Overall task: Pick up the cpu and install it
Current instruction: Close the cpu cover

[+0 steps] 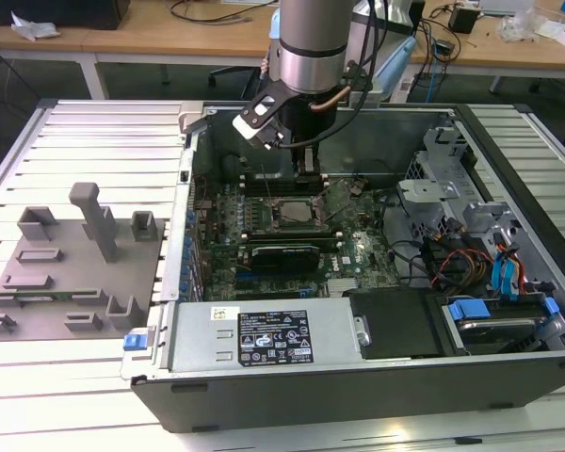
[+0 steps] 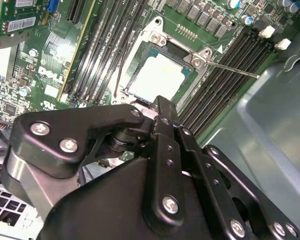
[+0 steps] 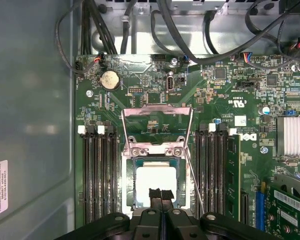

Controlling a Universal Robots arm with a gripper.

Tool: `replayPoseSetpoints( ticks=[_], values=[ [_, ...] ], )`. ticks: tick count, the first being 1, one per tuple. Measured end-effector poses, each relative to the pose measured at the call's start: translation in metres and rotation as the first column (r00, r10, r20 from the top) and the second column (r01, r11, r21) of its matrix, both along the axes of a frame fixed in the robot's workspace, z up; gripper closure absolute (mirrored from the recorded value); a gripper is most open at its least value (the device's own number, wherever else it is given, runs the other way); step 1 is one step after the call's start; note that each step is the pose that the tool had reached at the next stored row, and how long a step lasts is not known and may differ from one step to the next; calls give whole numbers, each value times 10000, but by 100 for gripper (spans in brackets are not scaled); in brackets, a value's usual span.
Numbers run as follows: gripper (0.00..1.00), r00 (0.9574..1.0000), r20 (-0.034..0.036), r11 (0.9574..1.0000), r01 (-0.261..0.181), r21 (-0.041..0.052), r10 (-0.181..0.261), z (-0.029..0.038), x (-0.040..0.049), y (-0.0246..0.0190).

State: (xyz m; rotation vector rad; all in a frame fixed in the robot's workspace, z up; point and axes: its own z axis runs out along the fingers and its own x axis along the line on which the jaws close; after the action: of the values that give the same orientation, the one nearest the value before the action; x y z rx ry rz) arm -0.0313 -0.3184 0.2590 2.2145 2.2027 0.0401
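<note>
Far left, exterior view: we see a grey plastic fixture plate with upright blocks and posts [image 1: 75,268] on the ribbed silver metal table [image 1: 94,132], just beside the case.
Case: an open dark metal computer case [image 1: 358,386] lies on its side with the green motherboard [image 1: 264,240] exposed inside.
Arm: the silver-grey cylindrical robot arm [image 1: 311,42] hangs over the middle of the motherboard.
Memory slots: long black slots [image 3: 97,175] flank the socket on both sides.
Socket: the dark square socket frame with metal edges [image 3: 128,186] sits mid-board, and its silvery metal load plate [image 3: 157,122] is tipped up, off the chip.
Cpu: in both wrist views the small flat square cpu with a pale silvery-white top [image 3: 155,181] lies flat inside the socket frame.
Gripper: on the black two-finger gripper [image 3: 160,194] the padded tips are pressed together with nothing between them.
Gripper vs cpu: the tips sit over the cpu's near edge. We think they may be touching it, but we cannot tell contact from these angles.
Lever: a thin bare metal rod [image 3: 194,180] runs between the socket and the neighbouring slots.
Right, exterior view: a grey metal drive cage [image 1: 452,188], and near it blue plastic tabs [image 1: 471,309].
</note>
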Motion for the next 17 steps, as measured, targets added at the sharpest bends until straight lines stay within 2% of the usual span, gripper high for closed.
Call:
replayPoseSetpoints(
  ticks=[6, 17],
  values=[
    [89, 10000, 1, 10000, 0, -11, 0, 1, 0, 0],
    [89, 10000, 0, 10000, 0, -11, 0, 81, 0, 0]
  ],
)
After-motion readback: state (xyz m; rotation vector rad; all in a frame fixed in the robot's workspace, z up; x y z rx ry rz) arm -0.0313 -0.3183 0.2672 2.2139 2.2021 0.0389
